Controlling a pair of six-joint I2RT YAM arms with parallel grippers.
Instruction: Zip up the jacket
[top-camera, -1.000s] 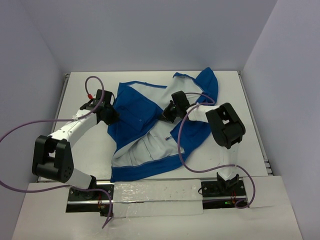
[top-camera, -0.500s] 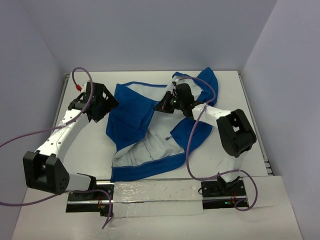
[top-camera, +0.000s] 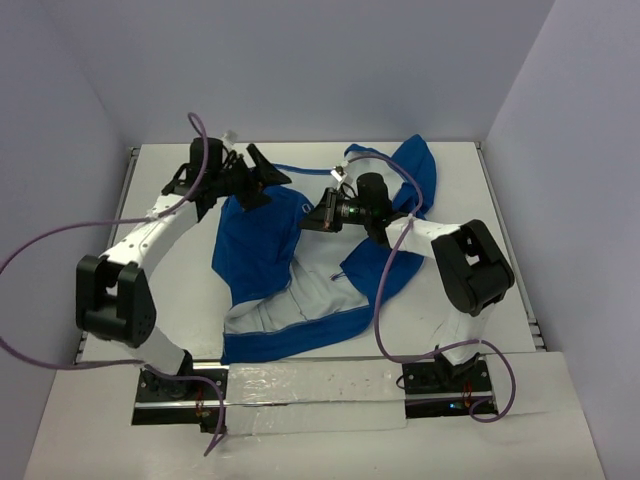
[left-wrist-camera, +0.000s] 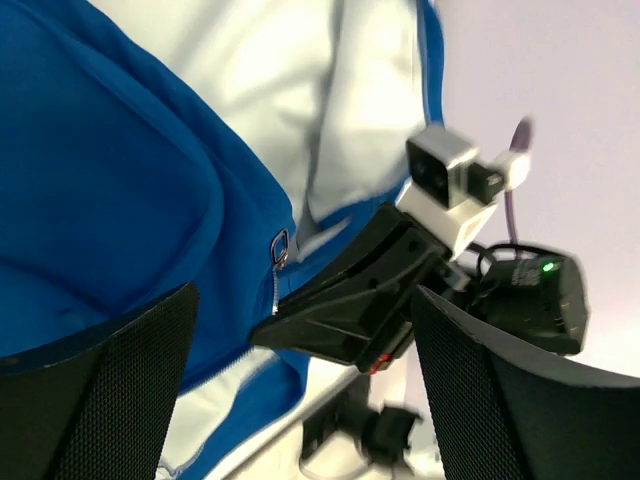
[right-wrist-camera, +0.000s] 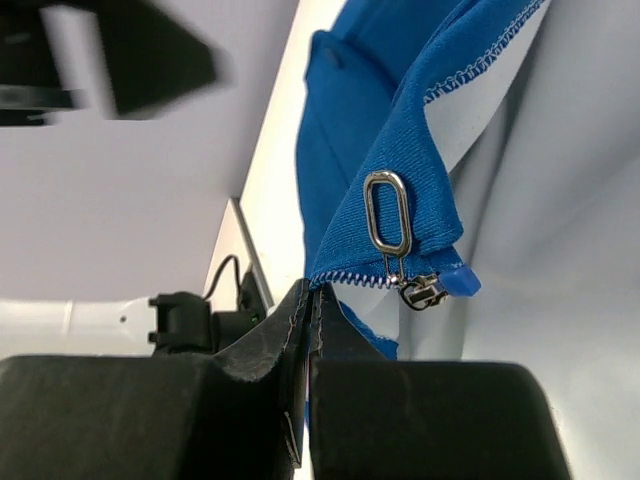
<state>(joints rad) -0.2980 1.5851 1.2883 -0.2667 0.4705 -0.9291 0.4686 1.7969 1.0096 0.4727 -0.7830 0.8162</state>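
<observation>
i see the white table (top-camera: 490, 180) filling the middle of the top view, with the jacket (top-camera: 265, 250) lying open across its centre, blue shell toward the upper left and pale lining toward the lower centre. the left gripper (top-camera: 262, 182) is at the jacket's upper left corner, jaws wide apart; the right gripper (right-wrist-camera: 308, 300), just above centre in the top view, has its jaws pinched together on the blue front edge, just beside the small silver zipper pull (right-wrist-camera: 388, 212).

Probably lab test cell: plain lilac walls (top-camera: 300, 60), white table (top-camera: 470, 190), cabled robot arms (top-camera: 150, 230).
</observation>
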